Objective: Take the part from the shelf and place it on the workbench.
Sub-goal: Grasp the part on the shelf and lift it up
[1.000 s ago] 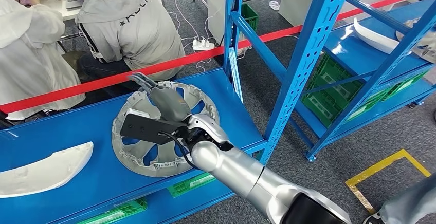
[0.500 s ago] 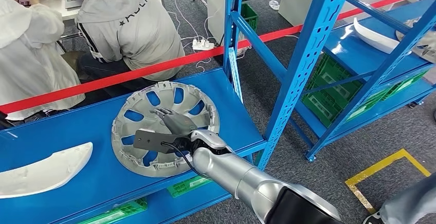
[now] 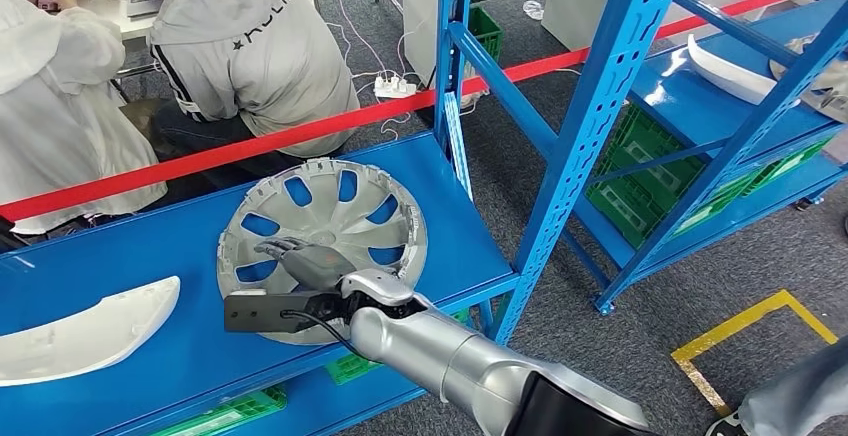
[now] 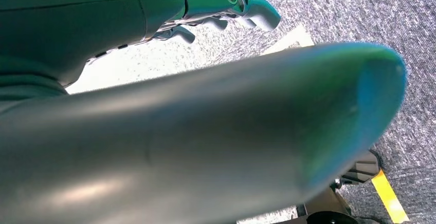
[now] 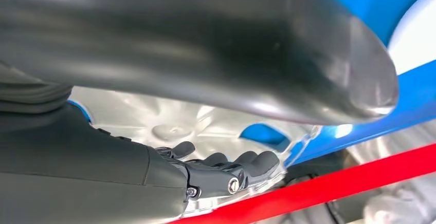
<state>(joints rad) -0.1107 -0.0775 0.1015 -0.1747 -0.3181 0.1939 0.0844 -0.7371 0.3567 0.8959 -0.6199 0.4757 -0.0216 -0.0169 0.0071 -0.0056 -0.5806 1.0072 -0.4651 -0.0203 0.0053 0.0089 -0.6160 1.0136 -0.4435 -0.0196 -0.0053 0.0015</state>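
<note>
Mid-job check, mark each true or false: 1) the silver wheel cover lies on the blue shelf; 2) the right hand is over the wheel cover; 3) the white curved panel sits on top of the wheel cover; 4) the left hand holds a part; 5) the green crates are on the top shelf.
1) True: the round silver wheel cover lies on the blue shelf.
2) True: the right hand is over its near part.
3) False: the white curved panel lies apart, beside it.
4) False: the left hand hangs empty, fingers apart, over the floor.
5) False: the green crates sit beneath.
</note>
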